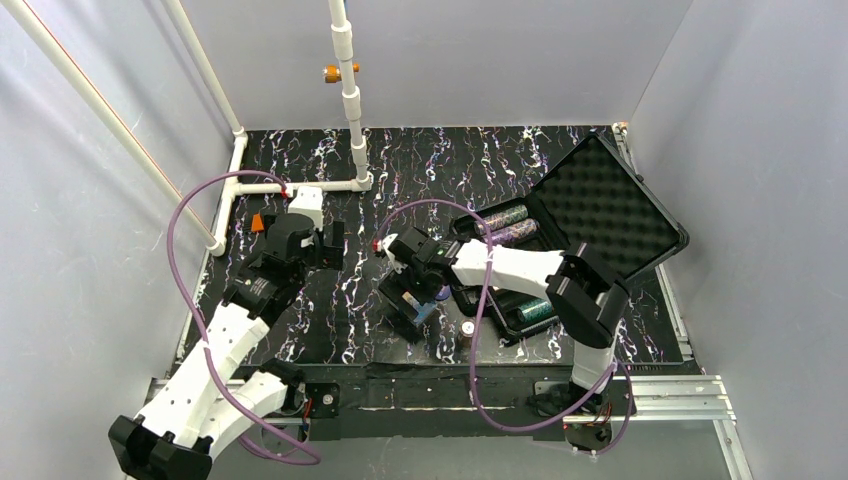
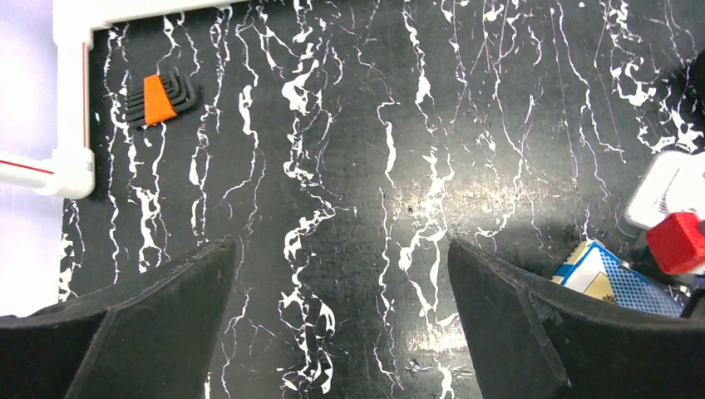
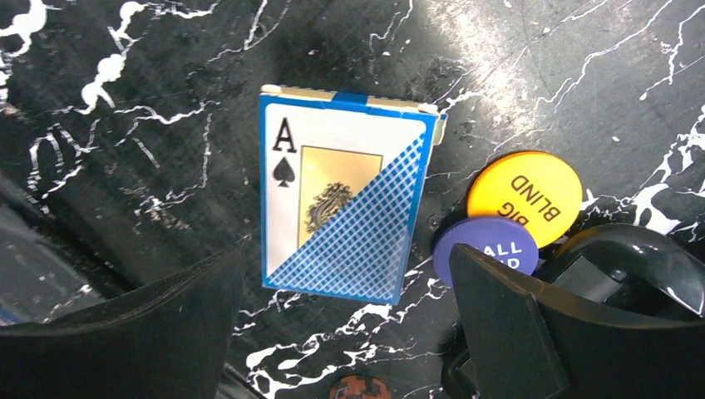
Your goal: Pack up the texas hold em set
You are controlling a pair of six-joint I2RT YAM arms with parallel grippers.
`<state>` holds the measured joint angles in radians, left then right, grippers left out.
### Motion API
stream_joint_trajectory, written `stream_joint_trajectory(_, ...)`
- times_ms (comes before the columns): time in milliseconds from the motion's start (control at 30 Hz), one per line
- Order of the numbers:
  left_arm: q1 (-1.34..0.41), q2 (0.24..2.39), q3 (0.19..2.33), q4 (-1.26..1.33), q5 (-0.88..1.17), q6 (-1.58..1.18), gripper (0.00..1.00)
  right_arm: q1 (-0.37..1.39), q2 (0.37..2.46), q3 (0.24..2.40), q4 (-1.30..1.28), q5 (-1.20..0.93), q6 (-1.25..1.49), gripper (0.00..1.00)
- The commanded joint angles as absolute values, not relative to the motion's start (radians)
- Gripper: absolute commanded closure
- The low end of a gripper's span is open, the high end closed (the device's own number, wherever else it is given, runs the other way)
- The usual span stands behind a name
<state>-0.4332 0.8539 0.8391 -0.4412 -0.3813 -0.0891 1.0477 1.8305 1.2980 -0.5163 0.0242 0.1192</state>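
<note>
Right wrist view: the right hand (image 3: 345, 249) hangs over the blue deck (image 3: 345, 187), fingers spread wide and gripping nothing. The deck lies flat on the tabletop (image 3: 166, 100). Just beside it sit a yellow button (image 3: 524, 198) and a blue button (image 3: 486, 248), touching each other. The left hand (image 2: 342, 249) is spread too. The case (image 1: 600, 205) stands open on the right, chip stacks (image 1: 505, 225) inside.

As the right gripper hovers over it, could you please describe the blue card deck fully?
The blue rectangular cardboard card deck lies flat, closed, a blue seal strip over its top flap. Its white face shows an ace of spades, a gold emblem panel and a blue cross-hatched half. It rests on the black marbled table, under the open right gripper, ungripped; a yellow round button and a blue round button lie beside it.
</note>
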Motion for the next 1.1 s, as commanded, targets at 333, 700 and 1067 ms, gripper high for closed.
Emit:
stream_joint_trajectory(333,-0.425,0.812,0.825,-0.423,-0.415,-0.097,0.02,1.064,1.890,1.340,-0.451,0.096,0.096,0.00)
stream_joint_trajectory(700,-0.425,0.811,0.824,-0.425,-0.412,-0.095,0.02,1.074,1.901,1.345,-0.422,0.087,0.119,0.00)
stream_joint_trajectory(1067,-0.425,0.817,0.825,-0.426,-0.410,-0.088,0.02,1.075,1.934,1.361,-0.438,0.090,0.118,0.26)
